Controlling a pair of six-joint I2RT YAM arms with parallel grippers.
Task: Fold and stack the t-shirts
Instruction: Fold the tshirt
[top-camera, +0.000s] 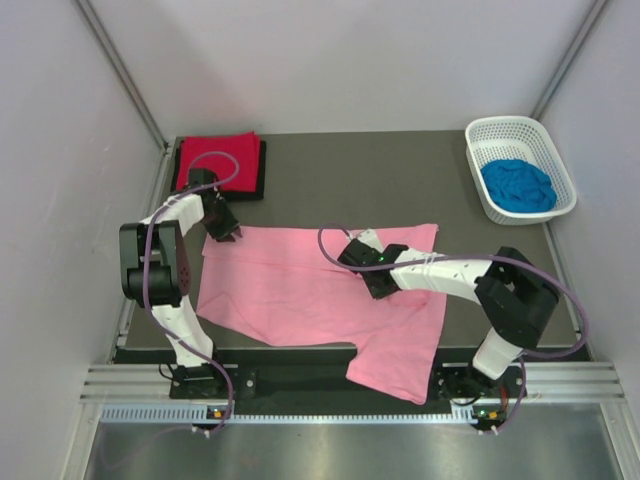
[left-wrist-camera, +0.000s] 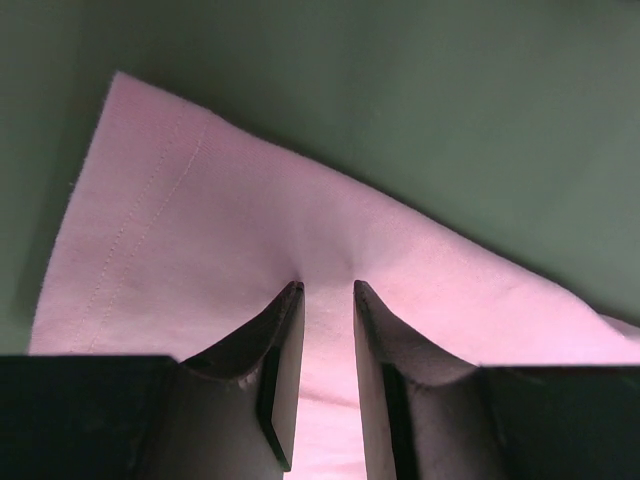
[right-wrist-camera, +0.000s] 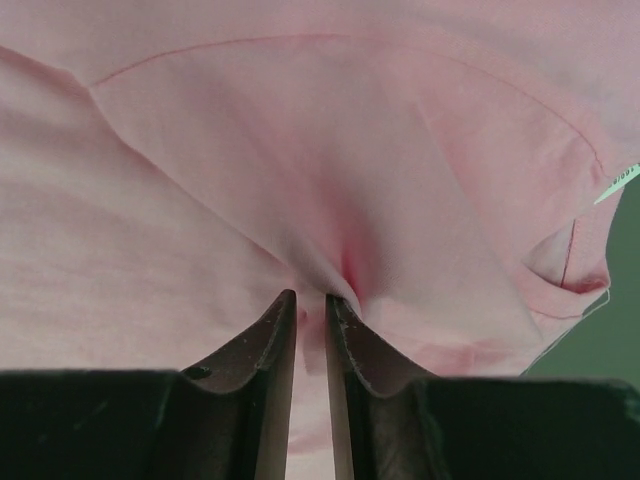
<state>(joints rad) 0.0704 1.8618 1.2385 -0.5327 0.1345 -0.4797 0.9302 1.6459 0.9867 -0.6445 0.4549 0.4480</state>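
The light pink cloth t-shirt (top-camera: 290, 290) lies spread on the desk (top-camera: 380, 180) just nearside of the folded red t-shirt (top-camera: 218, 155), its long axis running rightward from it. The left hand (top-camera: 225, 232), nearest the red one, is over the pink corner with its jaws part open. The right hand (top-camera: 350, 256), farther off, is at mid-cloth with its jaws slightly open.

The spread t-shirt (top-camera: 290, 290) has the left pincer over its far left corner and the right pincer (top-camera: 345, 252) at mid-cloth, neither closed on it yet. Just behind the left pincer, a folded t-shirt lies. A basket (top-camera: 510, 125) holding another t-shirt (top-camera: 518, 185) is set well behind and right of the right pincer.
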